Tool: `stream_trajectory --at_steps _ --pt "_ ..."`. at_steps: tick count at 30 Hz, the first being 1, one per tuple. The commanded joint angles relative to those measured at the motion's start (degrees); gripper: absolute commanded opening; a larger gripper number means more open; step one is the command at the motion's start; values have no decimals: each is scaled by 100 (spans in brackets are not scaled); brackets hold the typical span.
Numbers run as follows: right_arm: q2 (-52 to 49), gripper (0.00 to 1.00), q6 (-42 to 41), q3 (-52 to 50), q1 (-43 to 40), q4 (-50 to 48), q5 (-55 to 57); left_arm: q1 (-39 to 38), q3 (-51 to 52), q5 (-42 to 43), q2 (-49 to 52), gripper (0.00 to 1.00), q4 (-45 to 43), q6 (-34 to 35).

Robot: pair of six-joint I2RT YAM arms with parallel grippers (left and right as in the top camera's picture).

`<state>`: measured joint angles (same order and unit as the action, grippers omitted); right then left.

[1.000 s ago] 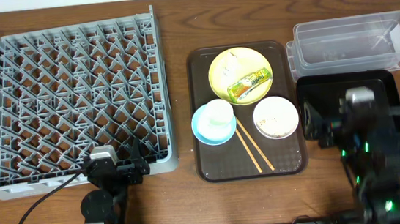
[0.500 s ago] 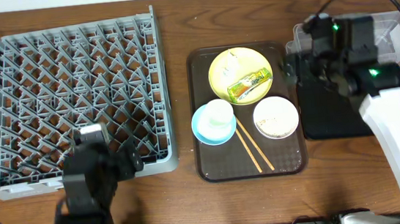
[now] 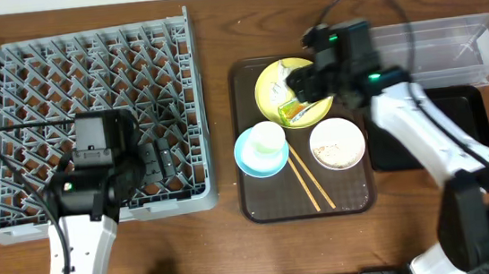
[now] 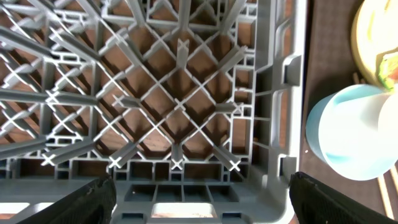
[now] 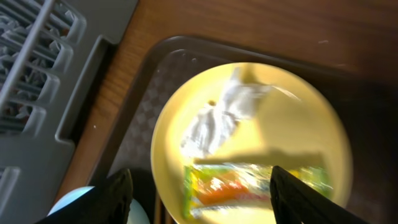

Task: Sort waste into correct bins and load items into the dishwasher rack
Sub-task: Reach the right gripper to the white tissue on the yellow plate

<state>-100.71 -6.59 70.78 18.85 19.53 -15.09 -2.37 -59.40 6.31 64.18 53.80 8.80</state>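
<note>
The dishwasher rack (image 3: 90, 116) is unloaded. The left gripper (image 4: 199, 208) has come up over its near right corner, jaws wide apart and empty. On the brown serving tray (image 3: 260, 203) every dish stands unmoved. The clear tub (image 3: 452, 45) and black tray (image 3: 468, 124) are still partly under the right arm. The right gripper (image 5: 202, 199) has swung over the yellow plate (image 5: 298, 124), jaws apart astride the wrapper (image 5: 255, 186) and not yet gripping it. Pickup is judged imminent, with the plate's rim close by.

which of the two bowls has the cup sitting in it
The light blue bowl, on the left of the brown tray, holds the small white cup; the white bowl beside it has no cup.
</note>
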Motion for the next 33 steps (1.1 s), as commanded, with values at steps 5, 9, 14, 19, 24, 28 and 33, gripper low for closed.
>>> stream_trajectory --at_steps 5,9,14,19,24,28,33 --pt "-879 68 -890 114 625 -553 1226 -17 -116 79 184 91 31 9" --pt "-1252 57 -1115 114 721 -876 1231 -17 -116 79 184 91 33 9" --pt "-1587 37 -1410 114 721 -907 1294 -17 -116 79 184 90 33 9" --pt "-1438 11 -1410 138 708 -999 1311 -17 -116 79 184 90 33 9" --pt "-695 9 -1126 236 529 -940 1360 -17 -116 79 184 91 11 9" --pt "-4 11 -1091 234 243 -522 1810 -17 -116 79 184 91 11 9" --pt "625 12 -1130 234 -363 308 2555 -17 -116 76 184 91 7 9"
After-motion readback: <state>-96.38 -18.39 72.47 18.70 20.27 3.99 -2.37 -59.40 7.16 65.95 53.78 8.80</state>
